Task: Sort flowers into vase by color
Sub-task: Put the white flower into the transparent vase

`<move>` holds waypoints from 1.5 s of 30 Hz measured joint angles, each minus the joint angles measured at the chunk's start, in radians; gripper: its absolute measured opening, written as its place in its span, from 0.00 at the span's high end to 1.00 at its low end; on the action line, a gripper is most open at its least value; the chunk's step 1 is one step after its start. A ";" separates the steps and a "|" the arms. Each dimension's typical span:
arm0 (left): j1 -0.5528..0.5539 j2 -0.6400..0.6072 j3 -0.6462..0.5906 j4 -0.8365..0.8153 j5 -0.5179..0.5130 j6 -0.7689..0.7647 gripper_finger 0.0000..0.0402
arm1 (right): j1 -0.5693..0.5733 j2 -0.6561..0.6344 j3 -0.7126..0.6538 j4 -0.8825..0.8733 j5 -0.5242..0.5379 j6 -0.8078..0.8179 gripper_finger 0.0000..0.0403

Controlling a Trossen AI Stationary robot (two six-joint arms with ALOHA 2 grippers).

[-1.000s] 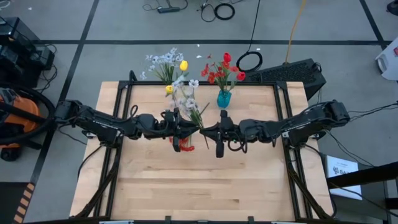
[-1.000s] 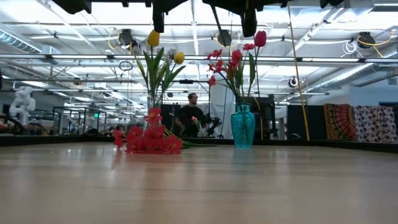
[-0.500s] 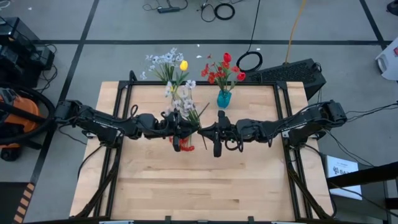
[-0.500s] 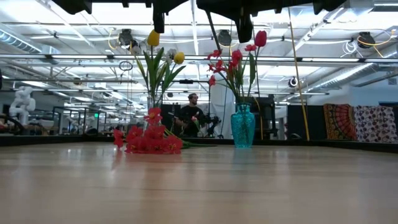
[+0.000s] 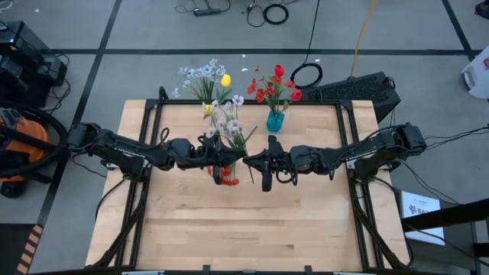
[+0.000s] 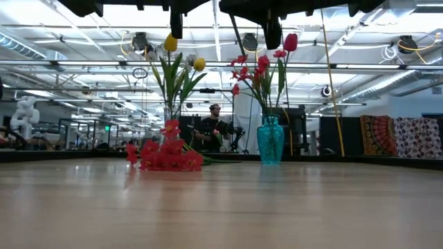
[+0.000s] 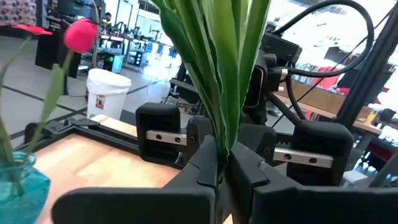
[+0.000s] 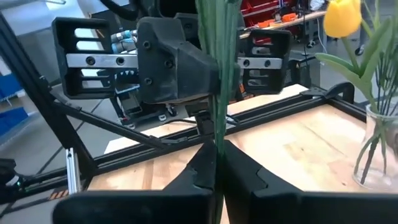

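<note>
Both grippers meet over the table's middle on one green flower stem with long leaves (image 7: pixel 217 68), which leans toward the far left, up to pale white blossoms (image 5: pixel 228 121). My left gripper (image 5: pixel 238 157) and my right gripper (image 5: pixel 249 159) are both shut on it, facing each other. A red spray (image 6: pixel 166 155) lies flat on the table under the left gripper. A clear vase (image 6: pixel 168 114) holds yellow tulips (image 6: pixel 170 43). A teal vase (image 6: pixel 270 140) holds red flowers (image 6: pixel 289 43). My left gripper pinches the stem and the base of its leaves (image 7: pixel 224 142) between its two fingers. The fingers come level from the table's left and lie across the stem. The stem rises above them, clear of the table. My right gripper pinches the same stem (image 8: pixel 217 134) between its two fingers. They come level from the table's right, across the stem and close to the left fingers. The flower stands up above the hold, lifted clear.
Both vases stand near the table's far edge, close behind the grippers. Black frame rails (image 5: pixel 153 114) run along the table's sides. The near half of the wooden top (image 5: pixel 244 229) is bare. A person (image 6: pixel 213 128) sits in the room beyond.
The held flower's white blossoms have swung a little toward the table's left, while both arms have stayed almost where they were.
</note>
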 joint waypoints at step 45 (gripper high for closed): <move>0.583 -0.534 -0.014 -0.368 0.098 0.367 0.97 | -0.015 -0.008 -0.001 -0.184 0.108 0.115 0.73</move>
